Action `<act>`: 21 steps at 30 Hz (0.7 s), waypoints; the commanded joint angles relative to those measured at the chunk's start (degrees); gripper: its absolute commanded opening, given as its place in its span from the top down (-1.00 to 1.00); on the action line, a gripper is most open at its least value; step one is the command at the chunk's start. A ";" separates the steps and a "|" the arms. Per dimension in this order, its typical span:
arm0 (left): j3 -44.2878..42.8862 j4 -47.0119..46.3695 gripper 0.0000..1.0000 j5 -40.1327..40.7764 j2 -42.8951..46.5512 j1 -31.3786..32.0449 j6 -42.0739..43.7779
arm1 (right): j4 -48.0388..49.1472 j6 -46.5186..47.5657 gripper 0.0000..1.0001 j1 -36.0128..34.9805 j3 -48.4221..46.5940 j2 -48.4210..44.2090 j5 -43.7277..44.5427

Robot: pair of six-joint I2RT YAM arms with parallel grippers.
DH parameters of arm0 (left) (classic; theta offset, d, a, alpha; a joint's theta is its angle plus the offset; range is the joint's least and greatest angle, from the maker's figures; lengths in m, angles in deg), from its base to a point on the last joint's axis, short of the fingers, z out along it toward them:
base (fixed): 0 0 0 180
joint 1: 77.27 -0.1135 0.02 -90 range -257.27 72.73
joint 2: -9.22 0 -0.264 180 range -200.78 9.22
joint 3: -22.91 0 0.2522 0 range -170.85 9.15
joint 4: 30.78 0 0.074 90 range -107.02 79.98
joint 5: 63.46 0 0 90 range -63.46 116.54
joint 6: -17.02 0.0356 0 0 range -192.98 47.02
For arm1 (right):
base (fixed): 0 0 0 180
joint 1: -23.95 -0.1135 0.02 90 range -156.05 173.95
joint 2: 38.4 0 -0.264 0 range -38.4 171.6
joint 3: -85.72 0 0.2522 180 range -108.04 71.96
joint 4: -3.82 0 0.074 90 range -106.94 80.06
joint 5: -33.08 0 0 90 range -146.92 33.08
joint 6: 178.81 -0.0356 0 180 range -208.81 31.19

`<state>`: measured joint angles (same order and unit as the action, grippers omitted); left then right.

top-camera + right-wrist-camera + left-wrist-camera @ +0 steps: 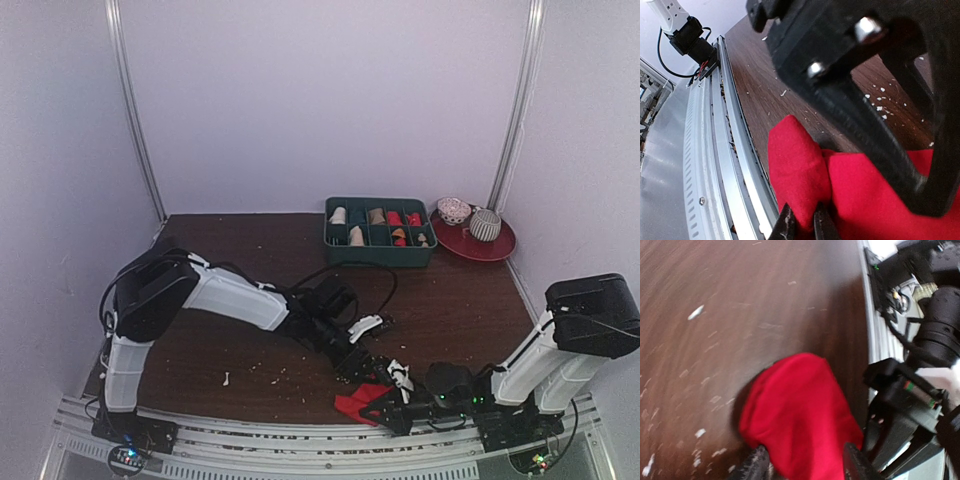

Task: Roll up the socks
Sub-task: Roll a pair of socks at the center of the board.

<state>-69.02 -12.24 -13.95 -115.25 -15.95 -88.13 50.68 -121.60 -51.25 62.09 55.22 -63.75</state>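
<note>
The red sock (360,402) lies bunched at the table's front edge, just right of centre. In the left wrist view the red sock (800,415) fills the gap between my left gripper's (807,467) two fingers, which stand open over it. My left gripper (362,368) reaches down over the sock from the left. My right gripper (804,227) pinches a fold of the red sock (800,170) close to the metal rail; it also shows in the top view (395,412). The black argyle sock is not clearly visible.
A green divided tray (380,258) with small rolled bundles stands at the back. A red plate (500,248) with a patterned bowl and a striped cup is at the back right. The metal rail (300,440) runs along the front edge. Pale crumbs dot the brown table (250,340).
</note>
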 commanded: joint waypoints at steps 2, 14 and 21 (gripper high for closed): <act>-3.54 0.63 -0.12 0.76 -2.21 1.72 0.48 | -10.09 0.58 0.88 -0.63 1.98 2.37 -1.52; -8.03 11.70 0.98 15.37 -7.72 3.93 2.44 | -10.90 0.26 0.88 -0.65 1.59 2.98 -1.49; -5.12 15.15 1.00 25.95 -7.65 4.25 0.90 | -16.93 -0.54 0.88 -0.64 1.35 -1.76 1.92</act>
<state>-77.54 -5.57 -1.53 -119.66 -11.91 -86.50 49.24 -121.63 -51.53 62.07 54.50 -63.55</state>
